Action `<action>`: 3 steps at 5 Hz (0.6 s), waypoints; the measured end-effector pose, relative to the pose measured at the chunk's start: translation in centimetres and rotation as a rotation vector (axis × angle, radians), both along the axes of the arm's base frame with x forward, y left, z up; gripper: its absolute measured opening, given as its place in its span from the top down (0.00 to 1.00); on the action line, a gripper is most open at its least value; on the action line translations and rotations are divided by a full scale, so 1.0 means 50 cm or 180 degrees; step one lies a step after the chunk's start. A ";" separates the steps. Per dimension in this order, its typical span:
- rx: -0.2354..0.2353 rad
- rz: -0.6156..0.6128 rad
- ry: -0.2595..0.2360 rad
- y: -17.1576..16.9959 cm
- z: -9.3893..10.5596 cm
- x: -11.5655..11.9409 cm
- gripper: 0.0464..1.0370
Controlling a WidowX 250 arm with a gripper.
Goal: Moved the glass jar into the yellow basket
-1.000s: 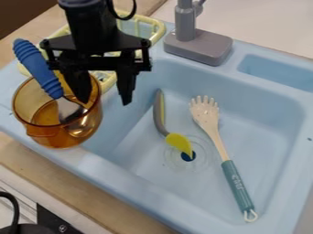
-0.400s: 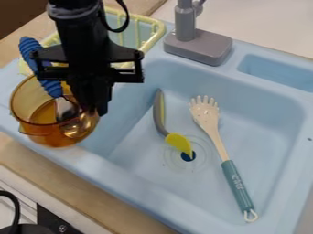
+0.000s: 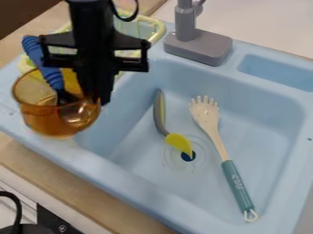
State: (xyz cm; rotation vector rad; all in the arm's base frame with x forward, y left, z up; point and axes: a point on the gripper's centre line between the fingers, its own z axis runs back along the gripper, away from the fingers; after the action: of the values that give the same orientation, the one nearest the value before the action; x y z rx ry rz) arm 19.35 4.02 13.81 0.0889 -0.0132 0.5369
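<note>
The black metal gripper (image 3: 99,99) held the round amber glass jar (image 3: 58,121) in closed jaws, apparently lifted; placement inside the yellow slatted plastic basket (image 3: 160,31) remained.

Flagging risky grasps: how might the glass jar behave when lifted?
The glass jar is probably rigid and breakable, judging by its transparent walls. Gripped at one side, it may tilt, and the leaning blue-handled utensil could slide.

A toy kitchen, shown by a light blue play sink (image 3: 137,180) and its grey faucet (image 3: 196,45).
</note>
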 end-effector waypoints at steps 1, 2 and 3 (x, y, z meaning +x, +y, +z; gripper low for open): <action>0.0069 0.0113 -0.0053 0.010 0.016 0.026 0.99; 0.0121 0.0224 -0.0095 0.025 0.026 0.065 0.99; 0.0174 0.0285 -0.0238 0.037 0.035 0.106 0.99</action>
State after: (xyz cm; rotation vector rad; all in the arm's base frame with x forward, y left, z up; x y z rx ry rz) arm 24.65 5.86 15.56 0.1233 -0.0974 0.6294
